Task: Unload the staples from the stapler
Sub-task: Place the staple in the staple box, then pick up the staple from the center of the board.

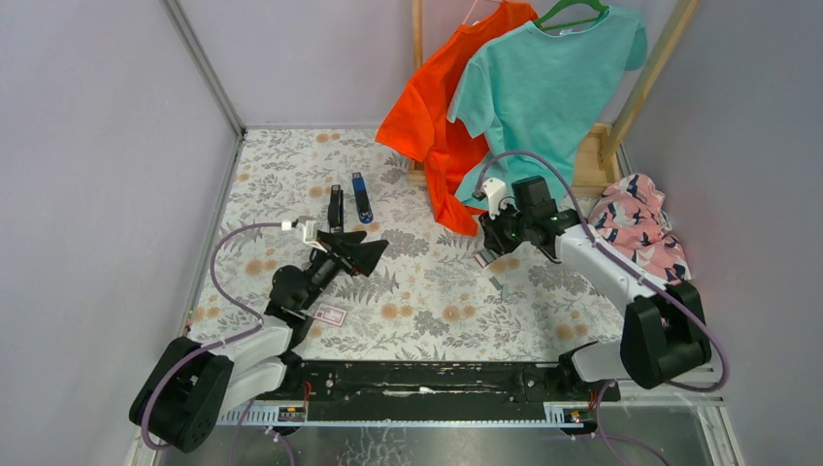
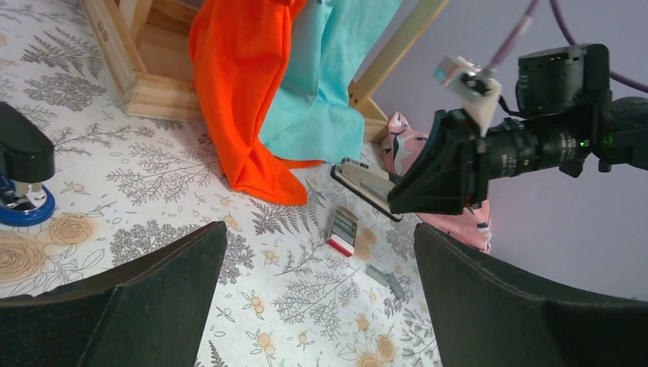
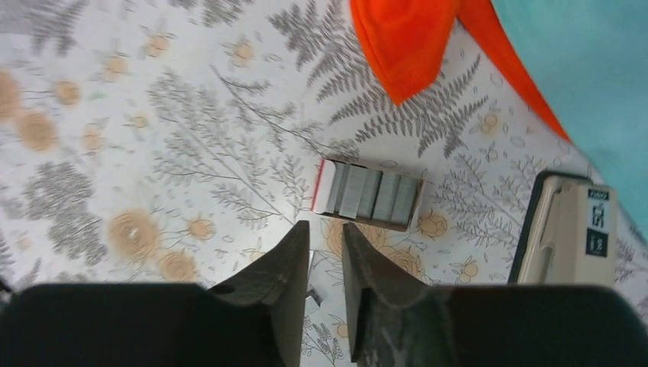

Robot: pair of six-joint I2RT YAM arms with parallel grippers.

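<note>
The black stapler (image 1: 336,207) lies at the back left of the flowered table (image 1: 427,311), next to a slim blue-and-black bar (image 1: 362,197). My left gripper (image 1: 374,257) (image 2: 319,228) hovers just in front of them, wide open and empty. Short silvery staples (image 1: 497,282) (image 2: 386,279) lie loose on the table at mid right. My right gripper (image 1: 491,260) (image 3: 325,226) hangs directly over them with a narrow gap between its jaws and nothing in it. One strip of staples (image 3: 312,278) shows through that gap on the cloth.
An open red-and-white box of staple strips (image 3: 369,195) (image 2: 344,228) lies just beyond the right fingertips. Beside it is a flat beige, black-rimmed object (image 3: 569,229). A red-and-white card (image 1: 330,315) lies by the left arm. Orange (image 1: 437,107) and teal shirts (image 1: 548,87) hang at the back. Pink cloth (image 1: 636,218) is heaped at right.
</note>
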